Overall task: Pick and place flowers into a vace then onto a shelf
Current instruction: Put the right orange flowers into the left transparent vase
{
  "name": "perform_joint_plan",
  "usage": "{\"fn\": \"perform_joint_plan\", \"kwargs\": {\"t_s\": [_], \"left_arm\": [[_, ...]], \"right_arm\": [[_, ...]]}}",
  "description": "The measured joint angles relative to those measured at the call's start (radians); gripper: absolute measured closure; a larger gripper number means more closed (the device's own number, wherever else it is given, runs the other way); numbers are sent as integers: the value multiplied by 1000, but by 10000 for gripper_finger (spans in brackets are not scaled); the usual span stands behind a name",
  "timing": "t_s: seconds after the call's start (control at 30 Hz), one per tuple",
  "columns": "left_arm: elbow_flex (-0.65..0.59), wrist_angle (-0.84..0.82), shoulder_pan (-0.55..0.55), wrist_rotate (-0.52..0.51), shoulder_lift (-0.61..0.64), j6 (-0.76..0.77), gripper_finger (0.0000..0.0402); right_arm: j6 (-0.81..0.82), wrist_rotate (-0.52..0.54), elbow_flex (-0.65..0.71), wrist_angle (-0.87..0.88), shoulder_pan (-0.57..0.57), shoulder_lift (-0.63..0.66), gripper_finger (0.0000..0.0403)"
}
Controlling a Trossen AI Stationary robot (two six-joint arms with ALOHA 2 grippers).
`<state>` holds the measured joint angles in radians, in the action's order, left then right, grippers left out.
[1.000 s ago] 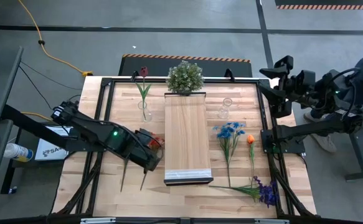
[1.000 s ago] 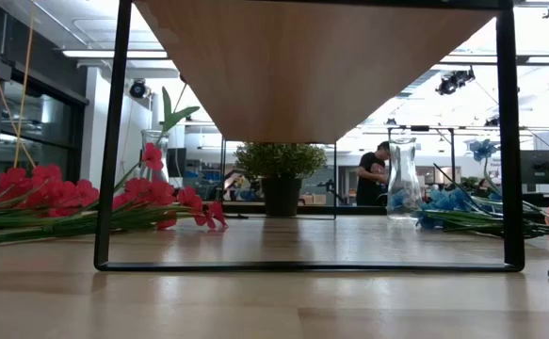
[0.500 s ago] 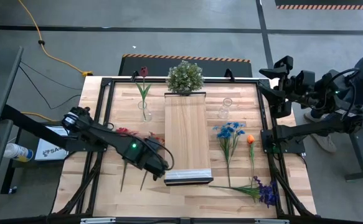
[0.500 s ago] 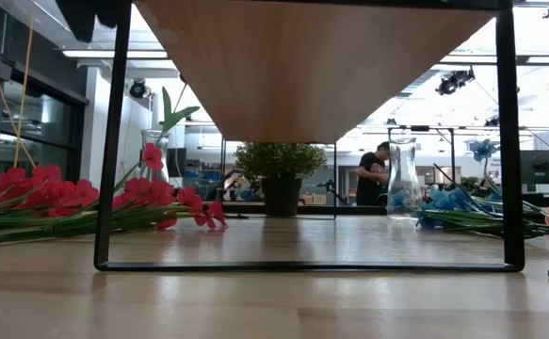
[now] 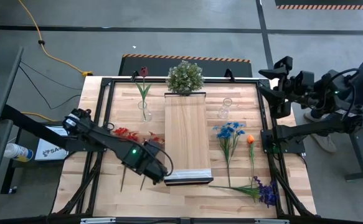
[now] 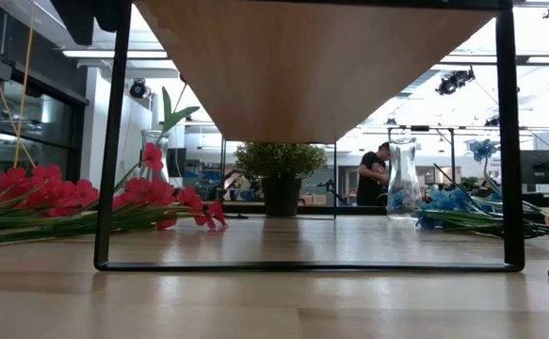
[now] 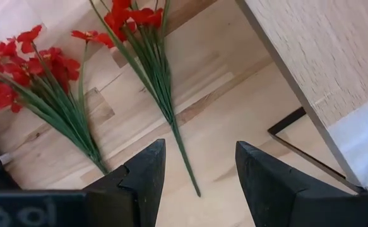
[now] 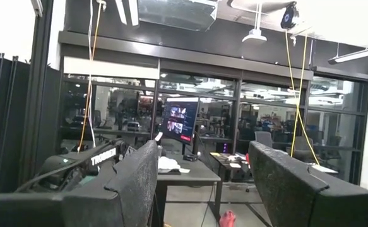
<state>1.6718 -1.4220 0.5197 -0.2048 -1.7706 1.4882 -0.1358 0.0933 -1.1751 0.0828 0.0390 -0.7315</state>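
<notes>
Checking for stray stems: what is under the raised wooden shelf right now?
In the low view, only bare tabletop shows under the shelf; the red flowers lie beside its black leg, not beneath. From above, the plank covers that space.

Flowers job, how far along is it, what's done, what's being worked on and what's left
Done: one dark red flower stands in the left vase.

In hand: the left gripper hovers open over two red flower bunches lying on the table, gripping nothing.

Left: those reds, the blue flowers, orange flower and purple flowers lie loose, the right vase is empty, the shelf bare. The right gripper waits off the table.
</notes>
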Motion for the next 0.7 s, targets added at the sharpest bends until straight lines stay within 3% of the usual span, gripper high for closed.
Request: {"fn": "perform_joint_plan", "kwargs": {"t_s": [0.7], "left_arm": [[-3,-13,33,27,0,40,176]], "right_arm": [[3,0,0,2,0,0,167]]}}
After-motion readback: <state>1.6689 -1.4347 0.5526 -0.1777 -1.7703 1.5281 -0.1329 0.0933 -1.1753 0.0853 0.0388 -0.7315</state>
